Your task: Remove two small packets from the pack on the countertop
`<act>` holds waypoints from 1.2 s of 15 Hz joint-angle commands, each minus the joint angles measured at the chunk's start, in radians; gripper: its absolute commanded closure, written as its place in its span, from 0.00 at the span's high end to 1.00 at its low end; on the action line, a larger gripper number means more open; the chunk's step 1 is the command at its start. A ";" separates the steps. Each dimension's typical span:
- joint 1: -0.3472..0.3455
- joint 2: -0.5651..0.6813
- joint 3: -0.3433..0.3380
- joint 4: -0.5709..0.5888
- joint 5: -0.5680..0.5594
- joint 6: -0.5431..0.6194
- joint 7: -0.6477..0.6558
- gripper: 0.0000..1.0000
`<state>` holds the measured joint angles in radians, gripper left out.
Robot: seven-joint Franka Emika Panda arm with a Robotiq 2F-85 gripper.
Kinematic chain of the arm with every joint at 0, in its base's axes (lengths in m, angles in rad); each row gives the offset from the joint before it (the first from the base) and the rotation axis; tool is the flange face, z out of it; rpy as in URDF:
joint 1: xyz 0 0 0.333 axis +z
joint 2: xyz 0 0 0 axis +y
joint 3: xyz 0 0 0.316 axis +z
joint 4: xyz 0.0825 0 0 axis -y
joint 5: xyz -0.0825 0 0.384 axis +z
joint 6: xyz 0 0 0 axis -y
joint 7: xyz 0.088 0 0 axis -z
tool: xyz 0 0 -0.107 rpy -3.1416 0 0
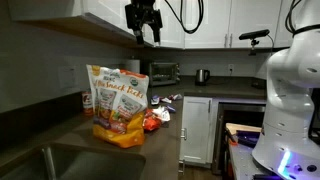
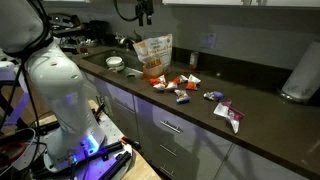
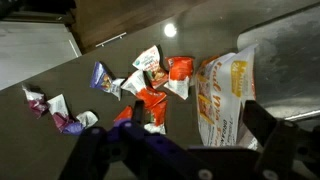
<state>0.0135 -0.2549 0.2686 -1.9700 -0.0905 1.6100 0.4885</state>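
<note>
The pack stands upright on the dark countertop, an orange-yellow and white bag; it shows in both exterior views and in the wrist view. Several small packets lie on the counter beside it: red-orange ones, a whitish one and purple-white ones. They spread along the countertop in an exterior view. My gripper hangs high above the pack, open and empty.
A toaster oven and a kettle stand at the back. A steel sink is set in the counter next to the pack. A bowl sits in the sink and a paper towel roll stands on the counter. Upper cabinets hang close to the gripper.
</note>
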 commanded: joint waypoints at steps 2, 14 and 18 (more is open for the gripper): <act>0.028 0.003 -0.024 0.003 -0.006 -0.003 0.006 1.00; 0.070 0.026 -0.104 -0.038 0.047 0.161 -0.286 1.00; 0.087 -0.003 -0.137 -0.070 0.102 0.169 -0.441 1.00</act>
<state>0.0810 -0.2175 0.1631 -2.0012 -0.0393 1.7649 0.1668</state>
